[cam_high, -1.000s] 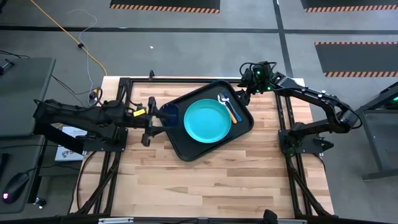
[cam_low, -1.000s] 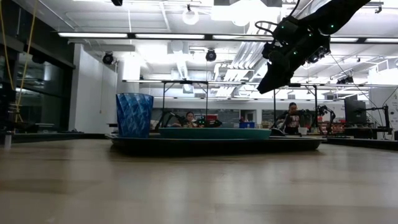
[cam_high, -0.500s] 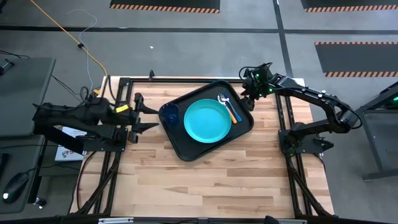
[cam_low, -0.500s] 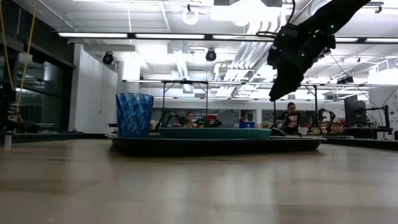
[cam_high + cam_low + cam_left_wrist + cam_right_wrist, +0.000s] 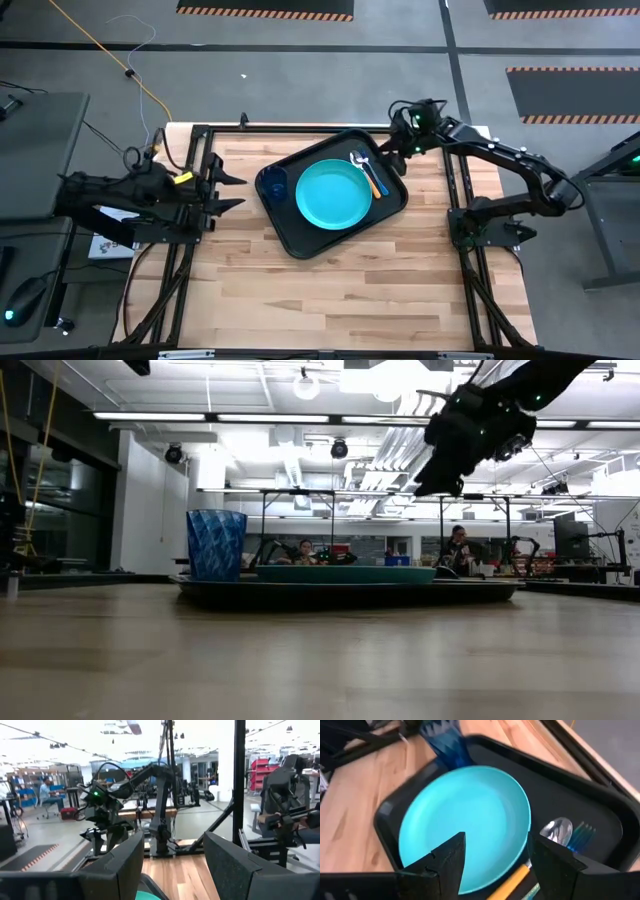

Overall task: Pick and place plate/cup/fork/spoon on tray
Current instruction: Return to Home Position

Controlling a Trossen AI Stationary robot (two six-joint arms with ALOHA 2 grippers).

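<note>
Tray (image 5: 300, 240): black, set askew on the far half of the surface, loaded with all four items.
Plate (image 5: 334, 194): teal, flat in the middle of the tray.
Cup (image 5: 272, 183): dark blue, upright at the tray's left corner, just beside the plate; contact with the plate not discernible.
Spoon (image 5: 375, 184) and fork (image 5: 580, 836): side by side between the plate and the tray's right rim, heads toward the far edge.
Left hand (image 5: 228, 192): spread wide, empty; over the left edge of the surface, near the cup's corner but apart from it.
Right hand (image 5: 397, 148): fingers apart, nothing between them; above the tray's far right corner, raised well clear in the low view.
Status (judged): placing done, only the retreat of both arms left.
Risk, right side: clipped rim or cutlery heads; cause, a loss of height before clearing the tray corner.
Risk, left side: toppled cup, tall and close to the rim; cause, any swing back toward the tray.
Knock-on: a nudged tray, then sliding cutlery.
</note>
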